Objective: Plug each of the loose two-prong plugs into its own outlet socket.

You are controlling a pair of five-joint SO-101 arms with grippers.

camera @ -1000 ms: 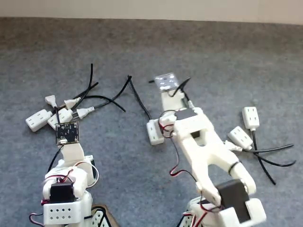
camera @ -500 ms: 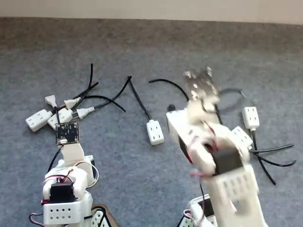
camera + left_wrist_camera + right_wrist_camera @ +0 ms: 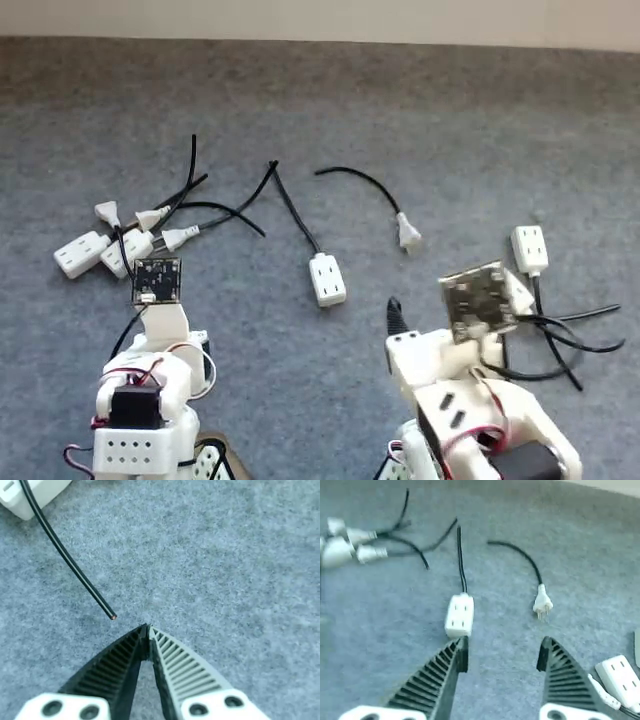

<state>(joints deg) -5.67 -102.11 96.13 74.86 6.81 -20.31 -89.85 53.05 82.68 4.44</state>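
Your surface (image 3: pixel 470 110) is a grey, felt-like mat that runs back to a pale wall (image 3: pixel 320 18) along its far edge.

Your left pincer (image 3: pixel 148 630) is pressed fully together with nothing between its tips. It hangs low over bare mat, just beside the cut end of a black cable (image 3: pixel 70 562). That cable crosses the corner of a white socket block (image 3: pixel 30 492).

Your right pincer (image 3: pixel 502 655) stands wide open and empty above the mat. The middle outlet socket (image 3: pixel 459 615) lies just past one of its fingers (image 3: pixel 455 662). The loose two-prong plug (image 3: pixel 542 602) lies a little farther out, prongs towards the arm, unplugged and well apart from that socket. Each sits on its own black lead.

On your left side, a tangle of plugs and sockets (image 3: pixel 130 235) sits near the left arm. On your right side, two more white sockets (image 3: pixel 529 248) lie by the right arm, with black leads trailing off them.
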